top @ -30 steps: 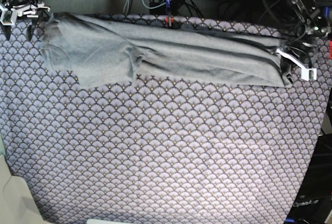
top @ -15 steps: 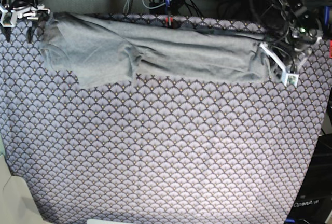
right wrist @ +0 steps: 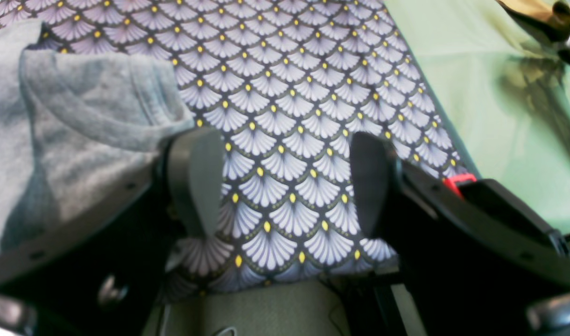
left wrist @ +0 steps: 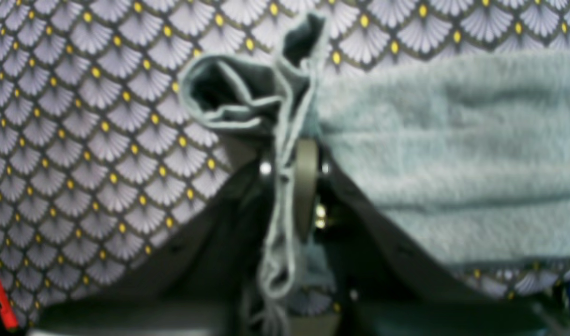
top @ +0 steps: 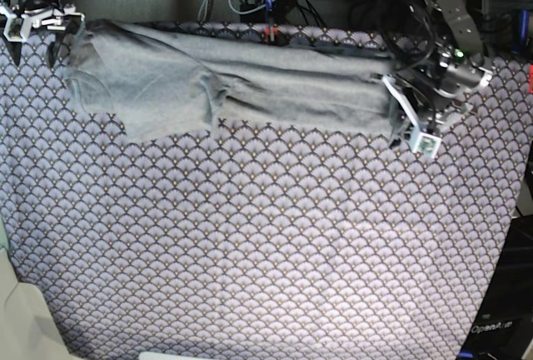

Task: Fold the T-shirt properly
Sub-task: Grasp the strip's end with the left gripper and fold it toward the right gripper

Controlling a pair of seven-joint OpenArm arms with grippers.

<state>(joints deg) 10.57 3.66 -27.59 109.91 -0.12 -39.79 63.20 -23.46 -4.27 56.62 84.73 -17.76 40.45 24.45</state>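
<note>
Left gripper pinched shut on T-shirt hem, right gripper wide open, empty, above patterned cloth.

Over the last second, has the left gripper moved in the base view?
Yes. The left gripper, shut on the T-shirt hem, has travelled toward the view's left across the patterned cloth, dragging the hem inward.

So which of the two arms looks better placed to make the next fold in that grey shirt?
Probably the left. The left gripper is already shut on the hem end of the T-shirt, so it could carry that end across. The right gripper is open beside the sleeve end, with only the patterned cloth between its jaws.
</note>
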